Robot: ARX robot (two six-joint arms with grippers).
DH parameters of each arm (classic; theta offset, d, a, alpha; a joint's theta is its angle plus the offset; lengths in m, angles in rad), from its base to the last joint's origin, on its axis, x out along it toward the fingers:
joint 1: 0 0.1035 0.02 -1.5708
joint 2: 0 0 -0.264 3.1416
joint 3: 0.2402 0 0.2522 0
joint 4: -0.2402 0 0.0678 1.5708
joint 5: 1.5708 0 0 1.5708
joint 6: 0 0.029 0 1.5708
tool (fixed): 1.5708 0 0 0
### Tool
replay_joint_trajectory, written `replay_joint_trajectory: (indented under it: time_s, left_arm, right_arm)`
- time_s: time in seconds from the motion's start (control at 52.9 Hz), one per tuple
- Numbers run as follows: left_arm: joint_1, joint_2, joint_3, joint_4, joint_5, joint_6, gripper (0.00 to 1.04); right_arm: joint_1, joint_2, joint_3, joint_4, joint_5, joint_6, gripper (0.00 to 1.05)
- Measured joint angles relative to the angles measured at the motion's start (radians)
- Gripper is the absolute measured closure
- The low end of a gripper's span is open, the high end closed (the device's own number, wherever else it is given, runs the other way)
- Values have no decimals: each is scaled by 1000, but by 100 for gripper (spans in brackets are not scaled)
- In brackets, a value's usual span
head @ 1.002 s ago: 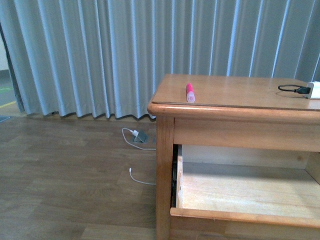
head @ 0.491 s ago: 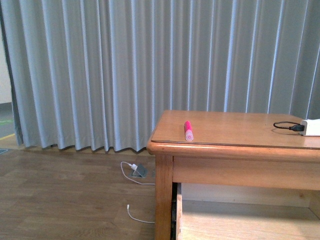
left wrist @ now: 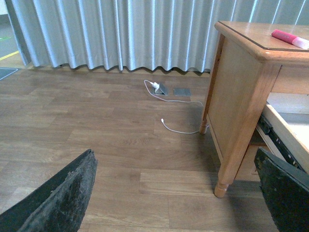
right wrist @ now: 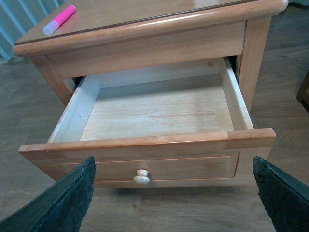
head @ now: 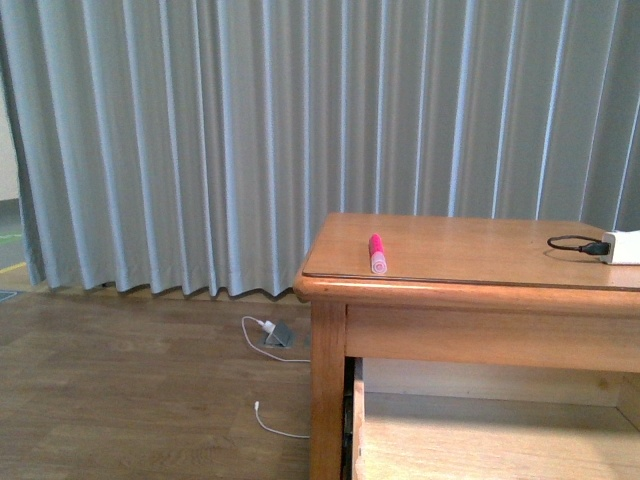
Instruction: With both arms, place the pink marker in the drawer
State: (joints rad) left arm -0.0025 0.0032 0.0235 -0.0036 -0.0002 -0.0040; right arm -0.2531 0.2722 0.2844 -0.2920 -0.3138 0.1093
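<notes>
Pink marker point(head: 377, 253) on cabinet top point(head: 480, 250), near front-left corner, above open drawer point(right wrist: 145, 140). Long axis front-to-back, pale cap toward front edge. Left gripper point(left wrist: 174, 193) spread wide, empty, off cabinet's left end; probably nearer. Right gripper point(right wrist: 171, 193) splayed, empty, facing drawer front.

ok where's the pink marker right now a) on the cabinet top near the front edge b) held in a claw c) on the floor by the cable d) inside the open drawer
a: the pink marker lies on the cabinet top, and the drawer below stands open and empty
</notes>
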Motion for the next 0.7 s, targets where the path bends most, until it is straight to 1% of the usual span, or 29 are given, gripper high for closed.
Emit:
replay_joint_trajectory:
  time_s: [0.284,0.302,0.359,0.378,0.397,0.416,0.435,0.473,0.567,0.699]
  left_arm:
    - [0,0,0,0,0,0,6]
    - [-6,2,0,0,-21,-6,6]
    - [-68,25,1,5,-193,-83,6]
    - [-80,31,1,6,-220,-97,6]
    - [-117,51,1,11,-286,-125,6]
    - [-153,76,2,19,-328,-149,6]
    - [-176,95,5,26,-360,-167,6]
    - [-214,145,16,47,-384,-191,6]
    - [-284,309,78,159,-379,-204,6]
    - [-328,605,246,325,-266,-150,6]
  right_arm:
    - [0,0,0,0,0,0,8]
    - [0,0,0,0,0,0,8]
    - [0,0,0,0,0,0,8]
    - [0,0,0,0,0,0,8]
    - [0,0,0,0,0,0,8]
    - [0,0,0,0,0,0,8]
    - [0,0,0,0,0,0,8]
    - [0,0,0,0,0,0,8]
    - [0,0,0,0,0,0,8]
    - [0,0,0,0,0,0,8]
